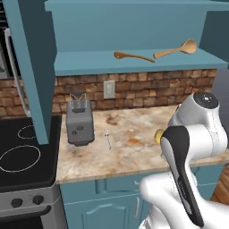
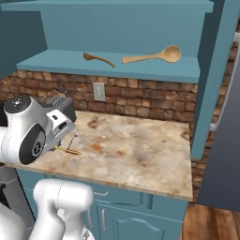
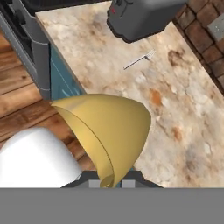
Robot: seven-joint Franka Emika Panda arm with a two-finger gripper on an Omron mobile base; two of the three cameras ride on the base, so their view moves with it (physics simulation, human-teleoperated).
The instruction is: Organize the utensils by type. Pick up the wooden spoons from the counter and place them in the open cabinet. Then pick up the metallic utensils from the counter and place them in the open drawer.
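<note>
At the bottom centre of the hand view, a yellow rounded utensil end (image 3: 105,131) is seen clamped between the nearly closed fingers of the gripper (image 3: 109,181), filling the middle of that frame. Higher up, toward the upper centre, a thin silver fork (image 3: 139,60) is seen lying flat on the marbled counter (image 3: 175,109), well apart from the gripper and just below the grey toaster (image 3: 140,15).

On the left base view the fork (image 1: 107,137) is shown at centre left, just right of the toaster (image 1: 79,120), while the yellow end (image 1: 158,134) is glimpsed at the arm's edge, centre right. On the right base view a thin handle (image 2: 67,150) is seen at left, beside the arm's white joint.

Both wooden spoons are laid on the teal shelf of the open cabinet (image 1: 89,62) in the upper part: the smaller spoon (image 1: 133,56) left, the larger spoon (image 1: 176,49) right, apart. A brick backsplash (image 1: 147,89) with an outlet is seen behind the counter, a black stove (image 1: 22,152) at lower left.
</note>
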